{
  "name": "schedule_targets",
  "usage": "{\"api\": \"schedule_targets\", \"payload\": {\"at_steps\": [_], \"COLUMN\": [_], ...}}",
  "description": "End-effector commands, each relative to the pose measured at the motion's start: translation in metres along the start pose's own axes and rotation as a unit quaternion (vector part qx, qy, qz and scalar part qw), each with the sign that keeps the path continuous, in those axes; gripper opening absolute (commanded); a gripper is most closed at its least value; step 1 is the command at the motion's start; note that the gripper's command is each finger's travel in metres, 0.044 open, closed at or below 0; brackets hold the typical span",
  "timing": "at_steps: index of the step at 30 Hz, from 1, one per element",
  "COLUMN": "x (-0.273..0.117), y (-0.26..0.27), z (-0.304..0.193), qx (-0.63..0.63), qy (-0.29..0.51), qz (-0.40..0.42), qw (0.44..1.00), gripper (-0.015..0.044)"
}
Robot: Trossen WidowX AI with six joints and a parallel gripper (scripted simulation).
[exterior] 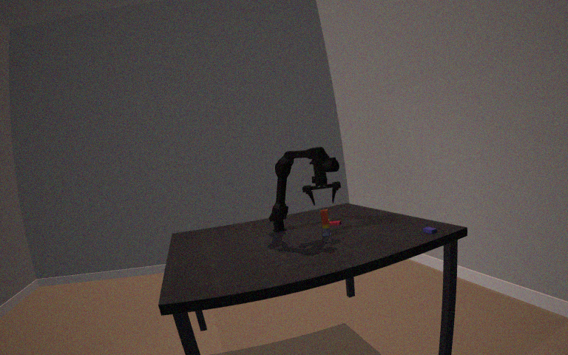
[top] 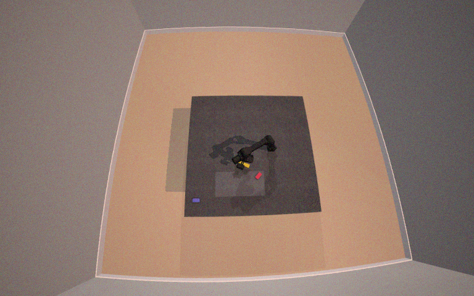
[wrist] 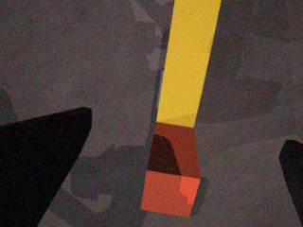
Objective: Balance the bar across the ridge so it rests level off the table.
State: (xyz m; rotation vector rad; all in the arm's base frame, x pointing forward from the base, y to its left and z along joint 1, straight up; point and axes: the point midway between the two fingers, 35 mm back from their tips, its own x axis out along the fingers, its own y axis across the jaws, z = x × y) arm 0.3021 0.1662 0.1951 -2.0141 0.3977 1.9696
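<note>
Your fingers (exterior: 321,195) were spread wide, gripping nothing, above the red block standing on the flat yellow bar (wrist: 182,91), which sat over the small ridge block (exterior: 325,231) on the dark surface (exterior: 251,259). Risk: an off-centre bar could tip and touch down.

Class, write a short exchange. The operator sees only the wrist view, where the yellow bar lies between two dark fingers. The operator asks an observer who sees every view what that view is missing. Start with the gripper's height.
Operator: How high is the gripper above the bar?
Observer: In the exterior view the gripper hangs open, well above the bar, and touches nothing.
Operator: Is anything else on the table?
Observer: The top view shows a small red block lying on the table close beside the bar, outside your frame.
</note>
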Motion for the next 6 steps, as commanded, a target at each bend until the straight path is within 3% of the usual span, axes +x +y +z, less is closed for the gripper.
{"api": "schedule_targets", "payload": {"at_steps": [1,6], "x": [-0.0002,-0.0002], "y": [0.0002,0.0002], "z": [0.0000,0.0000], "qx": [0.000,0.000], "qy": [0.000,0.000], "qz": [0.001,0.001], "qw": [1.000,1.000], "gripper": [0.0440,0.0440]}}
